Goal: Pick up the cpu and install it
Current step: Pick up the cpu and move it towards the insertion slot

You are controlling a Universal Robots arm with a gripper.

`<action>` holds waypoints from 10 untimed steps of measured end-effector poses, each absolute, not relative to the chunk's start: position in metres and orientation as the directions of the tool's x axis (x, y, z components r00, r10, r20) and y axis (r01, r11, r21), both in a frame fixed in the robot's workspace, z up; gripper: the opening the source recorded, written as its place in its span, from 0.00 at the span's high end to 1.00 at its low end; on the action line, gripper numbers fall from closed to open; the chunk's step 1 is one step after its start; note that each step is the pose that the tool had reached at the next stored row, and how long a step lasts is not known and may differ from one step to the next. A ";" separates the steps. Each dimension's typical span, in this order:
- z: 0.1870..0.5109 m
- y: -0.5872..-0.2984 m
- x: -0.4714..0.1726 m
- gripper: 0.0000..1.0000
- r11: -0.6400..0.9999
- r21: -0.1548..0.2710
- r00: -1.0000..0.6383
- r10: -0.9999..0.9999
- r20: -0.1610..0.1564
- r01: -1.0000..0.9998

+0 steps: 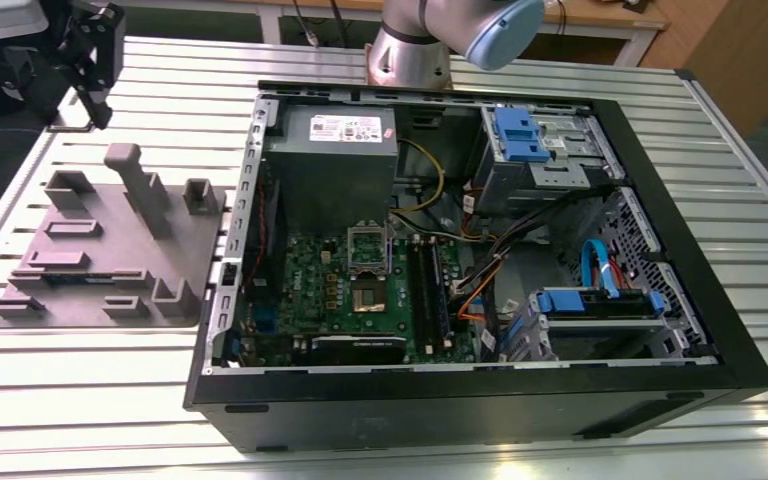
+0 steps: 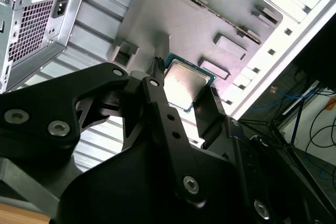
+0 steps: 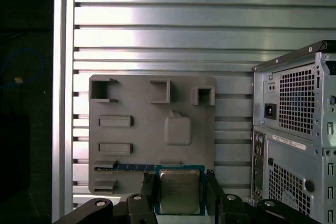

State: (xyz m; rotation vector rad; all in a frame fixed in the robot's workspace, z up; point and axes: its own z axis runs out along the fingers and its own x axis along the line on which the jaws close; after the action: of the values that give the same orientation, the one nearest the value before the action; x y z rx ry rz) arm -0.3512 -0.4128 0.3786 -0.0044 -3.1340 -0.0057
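The cpu [image 3: 179,191], a small square chip with a silvery top and a green edge, sits between the two black fingers [image 3: 148,195] of my gripper [image 3: 180,203], which is shut on it. In the second wrist view the cpu [image 2: 185,81] is held in the air by the gripper [image 2: 184,92] above the grey fixture tray [image 2: 173,9]. In the exterior view the gripper [image 1: 93,105] hangs above the far left part of the table, well away from the motherboard [image 1: 344,300] and its open socket [image 1: 368,265] inside the computer case [image 1: 491,395].
The grey fixture tray [image 1: 104,250] with raised blocks and slots lies at the exterior view's left of the case. Inside the case are a grey power-supply box [image 1: 337,140], blue drive bays [image 1: 524,135], memory slots [image 1: 427,280] and loose cables [image 1: 491,270]. The table is ribbed aluminium.
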 end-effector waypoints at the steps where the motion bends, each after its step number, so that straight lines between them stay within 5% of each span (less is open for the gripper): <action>1: 0.379 -0.413 -0.351 0.53 1.000 0.004 -1.000 0.003 0.008 0.003; 10: 0.379 -0.413 -0.348 0.53 1.000 0.004 -1.000 0.003 0.008 0.003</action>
State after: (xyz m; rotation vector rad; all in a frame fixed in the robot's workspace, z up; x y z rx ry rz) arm -0.3480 -0.4128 0.3786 -0.0044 -3.1340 -0.0057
